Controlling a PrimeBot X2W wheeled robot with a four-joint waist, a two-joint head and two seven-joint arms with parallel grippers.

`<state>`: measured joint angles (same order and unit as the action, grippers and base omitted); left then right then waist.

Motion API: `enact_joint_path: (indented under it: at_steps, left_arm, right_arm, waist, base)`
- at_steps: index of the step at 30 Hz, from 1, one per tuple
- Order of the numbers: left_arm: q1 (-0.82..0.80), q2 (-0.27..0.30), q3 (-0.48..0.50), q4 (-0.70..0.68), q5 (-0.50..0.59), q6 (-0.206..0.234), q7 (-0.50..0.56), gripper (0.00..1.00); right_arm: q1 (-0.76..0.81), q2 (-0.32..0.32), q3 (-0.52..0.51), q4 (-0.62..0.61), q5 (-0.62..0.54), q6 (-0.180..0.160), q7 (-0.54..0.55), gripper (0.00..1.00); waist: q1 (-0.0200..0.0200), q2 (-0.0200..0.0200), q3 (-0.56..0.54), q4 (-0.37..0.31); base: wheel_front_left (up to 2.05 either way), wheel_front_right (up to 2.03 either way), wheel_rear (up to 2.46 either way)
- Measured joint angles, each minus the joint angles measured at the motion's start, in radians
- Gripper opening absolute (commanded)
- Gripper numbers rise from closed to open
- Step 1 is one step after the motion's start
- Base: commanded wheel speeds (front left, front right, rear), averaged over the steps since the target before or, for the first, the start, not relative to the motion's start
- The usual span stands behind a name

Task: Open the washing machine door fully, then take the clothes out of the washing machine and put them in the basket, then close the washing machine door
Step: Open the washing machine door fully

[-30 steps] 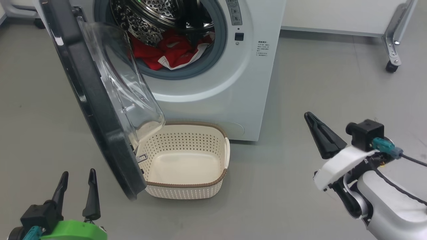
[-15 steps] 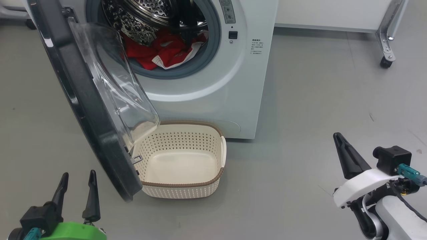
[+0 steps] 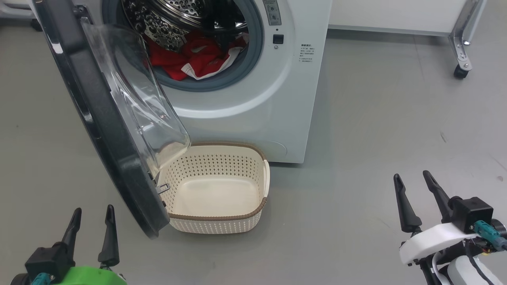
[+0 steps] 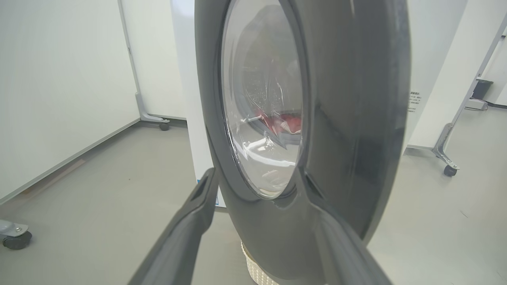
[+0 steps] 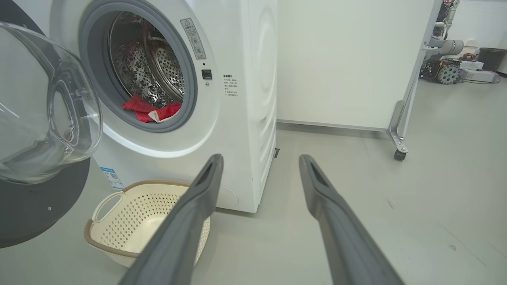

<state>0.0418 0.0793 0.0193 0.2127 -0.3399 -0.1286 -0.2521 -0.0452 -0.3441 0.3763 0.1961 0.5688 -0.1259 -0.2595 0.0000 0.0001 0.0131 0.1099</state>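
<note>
The white washing machine [image 3: 253,99] stands at the top centre with its door [image 3: 99,118] swung out to the left, the clear glass bowl [image 3: 142,103] facing inward. Red and white clothes [image 3: 186,59] lie in the steel drum. The cream basket [image 3: 222,217] sits on the floor below the door, with nothing in it. My left gripper [image 3: 93,208] is open at the lower left, close behind the door's black rim [image 4: 348,118]. My right gripper [image 3: 411,174] is open at the lower right, holding nothing. It points at the machine [image 5: 245,99], the clothes [image 5: 146,111] and the basket [image 5: 103,247].
A white partition on a wheeled metal leg [image 3: 461,51] stands right of the machine, its caster [image 5: 398,154] on the grey floor. Another caster [image 4: 16,237] sits at the far left. Robot equipment [image 5: 443,67] is far back on the right.
My right gripper has gone from shut to open and has dropped toward the lower right of the head view. The camera shifted slightly. The left gripper has stayed put.
</note>
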Motion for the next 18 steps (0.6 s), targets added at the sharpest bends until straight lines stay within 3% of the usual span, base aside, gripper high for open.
enact_joint_path:
  at_steps: [18]
  left_arm:
    - [0.001, -0.001, -0.017, 0.007, 0.006, 0.000, 0.000, 1.00]
  right_arm:
    - [0.101, 0.063, -0.041, -0.063, -0.109, 0.000, 0.000, 1.00]
  waist:
    - [0.0000, 0.0000, -0.005, 0.006]
  base:
    - [0.00, 0.00, 0.00]
